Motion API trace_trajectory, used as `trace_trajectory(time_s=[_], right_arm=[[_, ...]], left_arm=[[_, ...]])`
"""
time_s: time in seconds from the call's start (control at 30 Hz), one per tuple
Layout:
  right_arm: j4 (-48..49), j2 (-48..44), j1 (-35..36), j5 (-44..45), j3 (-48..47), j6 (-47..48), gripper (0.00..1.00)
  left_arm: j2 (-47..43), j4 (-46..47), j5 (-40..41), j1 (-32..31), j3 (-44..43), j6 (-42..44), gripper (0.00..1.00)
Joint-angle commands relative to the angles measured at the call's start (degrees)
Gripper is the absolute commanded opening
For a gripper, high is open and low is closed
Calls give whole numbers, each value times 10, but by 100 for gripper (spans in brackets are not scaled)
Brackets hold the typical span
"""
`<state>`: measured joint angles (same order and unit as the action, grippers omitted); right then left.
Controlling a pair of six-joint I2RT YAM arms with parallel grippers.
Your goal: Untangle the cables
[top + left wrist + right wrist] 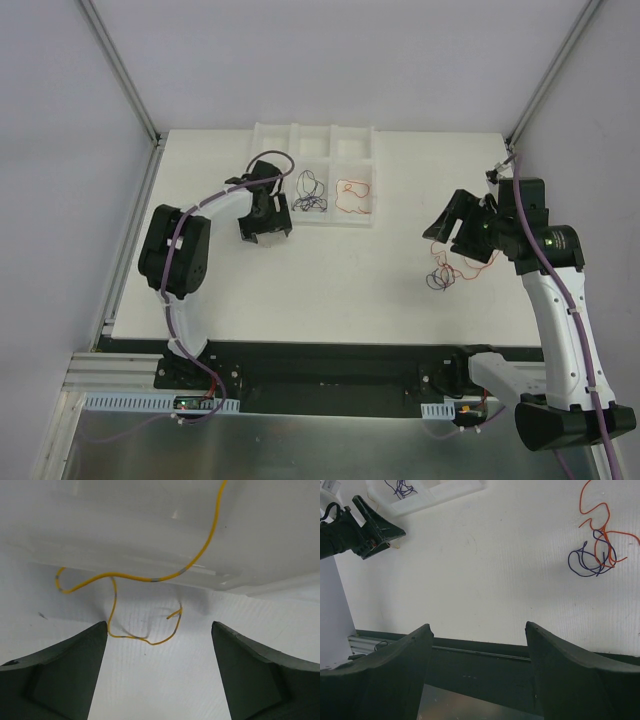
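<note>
A small tangle of cables (443,272), red-orange and dark blue-purple, lies on the white table right of centre. In the right wrist view the tangle (596,555) is at the upper right. My right gripper (455,232) hovers high above the table, open and empty (477,625). My left gripper (265,232) is open and empty (159,625) by the tray's front left corner. A thin yellow wire with grey bands (145,578) lies just ahead of its fingers, running from the table up over the tray wall.
A white compartment tray (315,140) stands at the back centre. One compartment holds a dark blue wire (308,192), the one beside it a red-orange wire (352,195). The table's near edge and a black rail (485,652) lie below the right gripper.
</note>
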<state>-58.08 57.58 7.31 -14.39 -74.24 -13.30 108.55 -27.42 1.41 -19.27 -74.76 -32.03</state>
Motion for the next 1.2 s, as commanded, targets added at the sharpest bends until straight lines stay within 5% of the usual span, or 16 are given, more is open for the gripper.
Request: trace_trajectory(time_s=[0.0,0.17,0.3,0.4,0.77,1.17], right_arm=[[8,-6,-5,-1,-5,0,78],[7,-8,-5,0,-6,-1,77],[8,-5,-4,-4,-6,-1,77],[8,-8,-5,-2,-7,-2,77],[2,-12,-5,1,-7,-1,77],[-35,-32,-5,9,-13,6,77]], left_arm=[[34,-45,40,-17,-30,58,84],[45,-47,79,-23,-36,83,66],[44,-45,105,-25,-44,97,24],[32,-42,112,-28,-48,109,1],[-74,42,67,-4,-78,161,0],[135,61,34,40,-294,199,0]])
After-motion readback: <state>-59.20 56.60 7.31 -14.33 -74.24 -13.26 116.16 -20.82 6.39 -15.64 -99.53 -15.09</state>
